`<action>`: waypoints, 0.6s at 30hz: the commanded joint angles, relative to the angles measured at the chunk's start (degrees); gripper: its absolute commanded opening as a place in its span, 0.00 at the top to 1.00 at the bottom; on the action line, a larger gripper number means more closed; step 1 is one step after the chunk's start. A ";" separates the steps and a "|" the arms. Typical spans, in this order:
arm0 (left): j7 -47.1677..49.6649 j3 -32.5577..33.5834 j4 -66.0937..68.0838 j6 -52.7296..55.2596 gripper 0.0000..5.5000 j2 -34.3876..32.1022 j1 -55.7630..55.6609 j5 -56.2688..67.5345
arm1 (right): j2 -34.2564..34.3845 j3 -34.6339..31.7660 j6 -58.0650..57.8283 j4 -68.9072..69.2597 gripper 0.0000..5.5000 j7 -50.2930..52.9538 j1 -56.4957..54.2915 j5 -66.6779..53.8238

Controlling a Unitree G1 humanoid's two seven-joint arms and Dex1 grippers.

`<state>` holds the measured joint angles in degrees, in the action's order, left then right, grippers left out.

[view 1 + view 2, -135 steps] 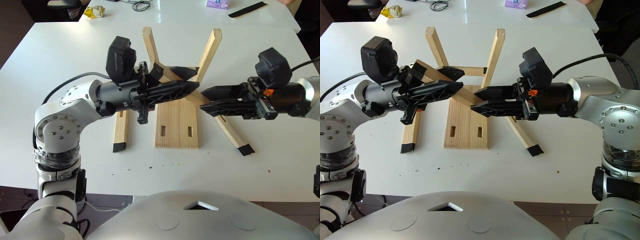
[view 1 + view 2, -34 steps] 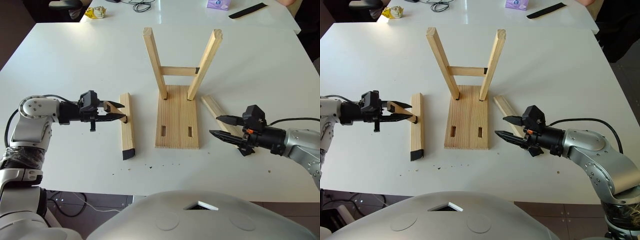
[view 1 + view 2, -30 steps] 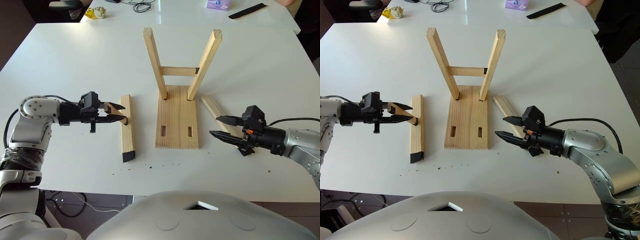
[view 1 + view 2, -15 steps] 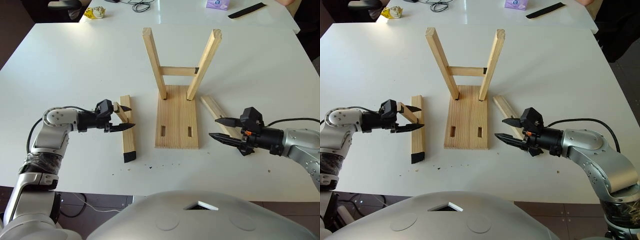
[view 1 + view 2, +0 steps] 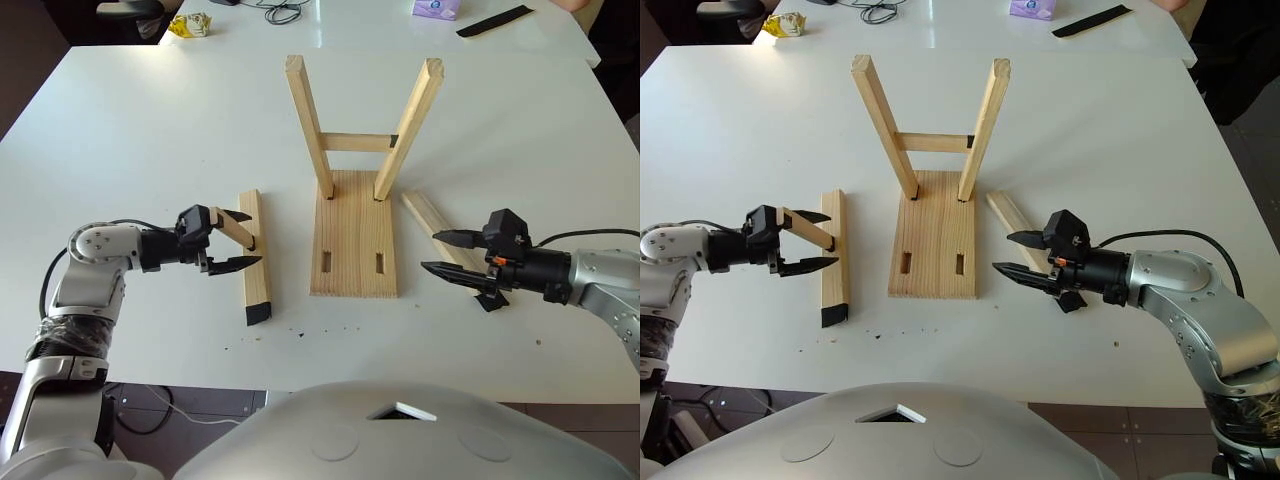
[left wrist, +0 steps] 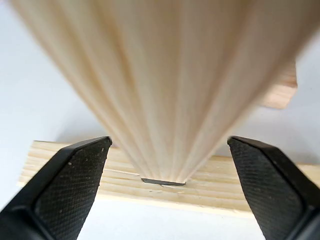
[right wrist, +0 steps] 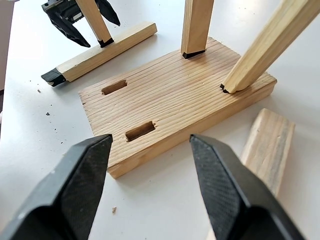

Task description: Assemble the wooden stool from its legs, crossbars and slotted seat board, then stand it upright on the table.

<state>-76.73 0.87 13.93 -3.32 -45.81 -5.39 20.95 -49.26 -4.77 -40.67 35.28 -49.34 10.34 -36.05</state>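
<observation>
The slotted seat board lies flat mid-table, and two legs joined by a crossbar stand in its far slots. Its two near slots are bare. To its left lies a loose leg with a short crossbar sticking out of it. My left gripper is open and straddles that crossbar without touching it. Another loose leg lies right of the board. My right gripper is open over its near part, empty, pointing at the board.
The white table has free room on both sides of the parts. Along the far edge sit a yellow wrapper, cables, a purple box and a black strip. Small wood crumbs lie near the front.
Both arms came down from above the stool to the table. Over the last half second my left gripper's fingers have spread wider around the short crossbar; the right gripper has hardly moved.
</observation>
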 commanded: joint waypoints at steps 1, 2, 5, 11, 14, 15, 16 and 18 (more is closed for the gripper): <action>-1.71 3.16 -4.80 7.28 0.22 -3.81 1.05 3.97 | -0.32 -1.17 0.60 0.47 0.48 0.00 0.59 0.18; -1.86 3.92 -6.03 9.20 0.22 -4.62 1.50 4.80 | -0.29 -1.22 0.63 0.60 0.48 0.05 0.77 0.16; -2.46 6.73 -9.23 13.20 0.22 -6.81 3.27 7.09 | -0.27 -1.66 0.82 1.02 0.48 0.13 1.61 0.13; -0.31 14.60 -16.26 21.66 0.25 -8.50 2.96 15.03 | -0.39 -3.12 0.95 1.58 0.48 0.03 3.05 -0.14; 2.78 16.27 -21.52 28.18 0.32 -7.32 -0.26 21.45 | -0.35 -2.66 0.93 1.31 0.48 -0.01 2.43 0.13; 4.59 16.34 -23.51 30.15 0.34 -6.56 -1.38 23.42 | -0.36 -2.48 0.89 1.16 0.48 -0.06 2.01 0.10; 6.03 16.24 -25.02 31.34 0.35 -5.92 -2.28 24.59 | -0.37 -2.39 0.81 1.12 0.48 -0.07 1.69 0.05; 8.42 15.38 -26.77 33.64 0.35 -4.59 -4.16 26.57 | -0.41 -2.12 0.84 0.83 0.48 -0.25 1.04 0.07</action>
<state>-71.40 16.73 -10.19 27.17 -52.07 -6.99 45.00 -49.41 -7.02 -40.18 36.15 -49.34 12.57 -36.05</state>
